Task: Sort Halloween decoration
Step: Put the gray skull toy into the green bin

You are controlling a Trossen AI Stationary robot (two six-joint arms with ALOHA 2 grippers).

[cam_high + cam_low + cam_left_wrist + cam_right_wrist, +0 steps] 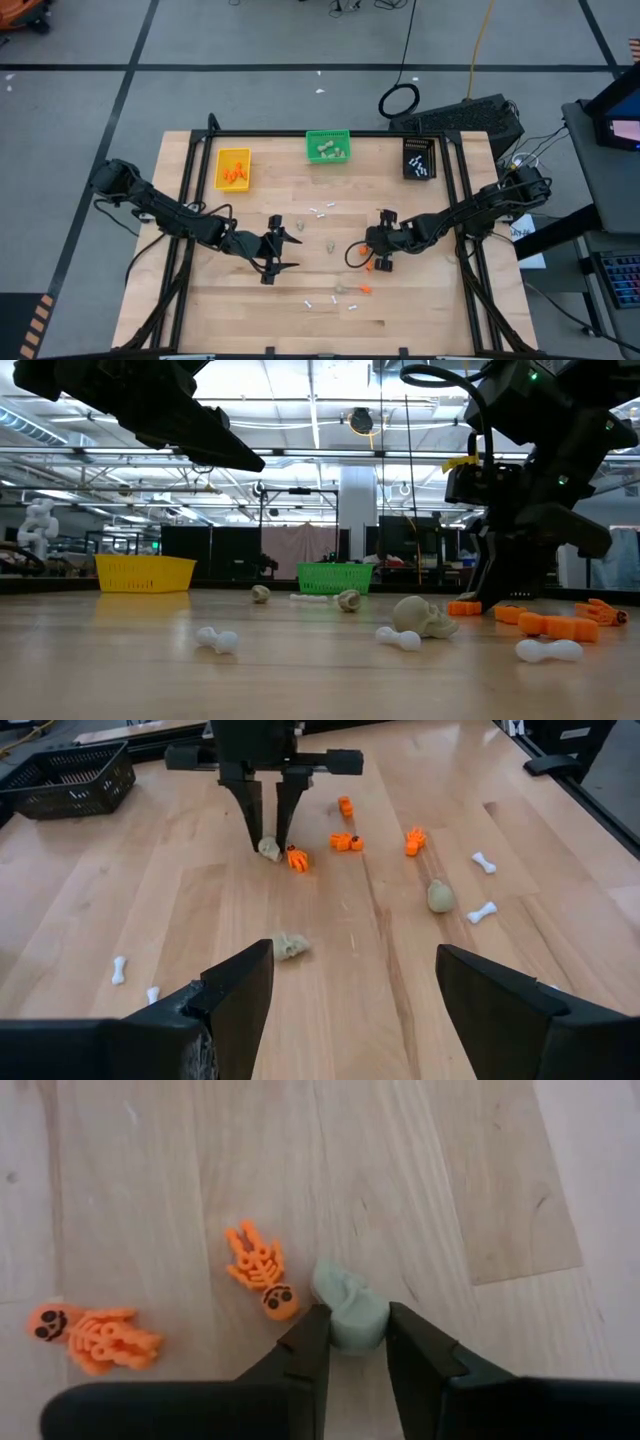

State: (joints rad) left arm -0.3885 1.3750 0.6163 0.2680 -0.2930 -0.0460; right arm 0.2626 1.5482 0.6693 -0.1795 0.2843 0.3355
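1. While the left gripper hovers above the light wooden table left of centre, fingers spread wide and holding nothing, the right gripper is down at the tabletop right of centre.
2. Right gripper fingers sit on both sides of a beige-grey rounded skull lump, touching it; lump rests on the wood.
3. A small orange plastic skeleton lies just beside that lump; a 2nd orange skeleton lies farther off.
4. Loose on the table: three more skull lumps, white bone sticks, more orange bits.
5. At the far edge: yellow mesh bin with orange pieces, green mesh bin with beige lumps, black bin with white sticks.
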